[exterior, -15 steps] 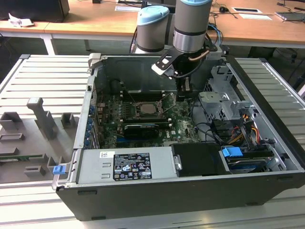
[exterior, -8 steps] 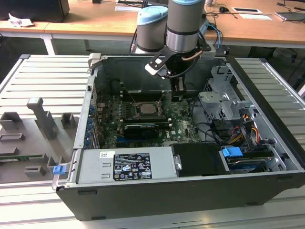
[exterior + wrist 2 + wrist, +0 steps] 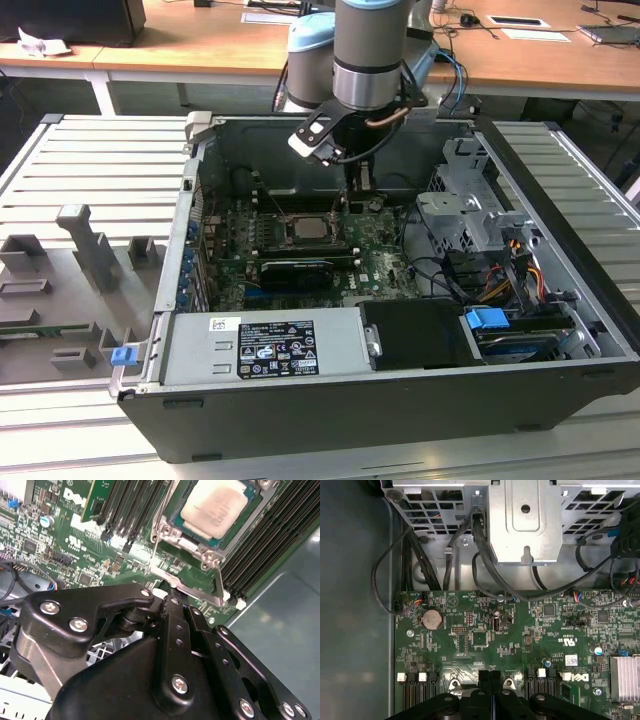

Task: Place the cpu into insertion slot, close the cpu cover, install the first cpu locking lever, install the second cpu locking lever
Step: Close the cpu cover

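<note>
While cpu (image 3: 214, 506) sits in insertion slot (image 3: 209, 556), gripper (image 3: 170, 599) hangs just beside a metal lever (image 3: 200, 594) w/ claw narrow (fingers pressed together).

arm (image 3: 368, 45): grey tube, pale-blue joint | fingers (image 3: 176, 625): black links, silver screws

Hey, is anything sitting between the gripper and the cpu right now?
Nothing visible does. The cpu already lies in the insertion slot, framed by the cpu cover; the gripper hovers by the socket's edge, next to a silvery lever.
</note>
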Tool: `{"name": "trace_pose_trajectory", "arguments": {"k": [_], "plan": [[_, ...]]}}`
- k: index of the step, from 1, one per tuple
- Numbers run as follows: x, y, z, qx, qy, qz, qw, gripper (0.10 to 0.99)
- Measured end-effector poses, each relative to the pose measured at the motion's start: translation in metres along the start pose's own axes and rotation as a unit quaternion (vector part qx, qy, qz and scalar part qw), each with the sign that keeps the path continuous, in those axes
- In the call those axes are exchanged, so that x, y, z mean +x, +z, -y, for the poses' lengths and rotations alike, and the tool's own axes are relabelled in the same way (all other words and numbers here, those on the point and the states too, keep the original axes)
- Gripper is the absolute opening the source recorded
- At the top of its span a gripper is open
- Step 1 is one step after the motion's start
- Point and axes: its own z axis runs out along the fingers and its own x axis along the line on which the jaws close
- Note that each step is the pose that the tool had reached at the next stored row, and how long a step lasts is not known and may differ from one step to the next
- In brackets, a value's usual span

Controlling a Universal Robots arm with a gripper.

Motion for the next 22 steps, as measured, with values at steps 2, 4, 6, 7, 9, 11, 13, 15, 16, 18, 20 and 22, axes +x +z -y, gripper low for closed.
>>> {"name": "trace_pose_trajectory", "arguments": {"k": [2,4,6,7,9,11,13,15,16,18,20,22], "plan": [[0.0000,-0.0001,0.0017,0.0000,0.000,0.0000,1.0000,0.106],[-0.0001,-0.0003,0.0041,0.0000,0.000,0.0000,1.0000,0.106],[-0.0001,-0.0004,0.0063,0.0000,0.000,0.0000,1.0000,0.106],[-0.0001,-0.0005,0.0068,0.0000,0.000,0.0000,1.0000,0.106],[-0.0001,-0.0005,0.0082,0.0000,0.000,0.0000,1.0000,0.106],[-0.0001,-0.0006,0.0093,0.0000,0.000,0.0000,1.0000,0.106],[-0.0002,-0.0007,0.0103,0.0000,0.000,0.0000,1.0000,0.106],[-0.0002,-0.0008,0.0112,0.0000,0.000,0.0000,1.0000,0.106],[-0.0002,-0.0008,0.0116,0.0000,0.000,0.0000,1.0000,0.106],[-0.0002,-0.0008,0.0122,0.0000,0.000,0.0000,1.0000,0.106],[-0.0002,-0.0009,0.0129,0.0000,0.000,0.0000,1.0000,0.106],[-0.0002,-0.0009,0.0137,0.0000,0.000,0.0000,1.0000,0.106]]}}
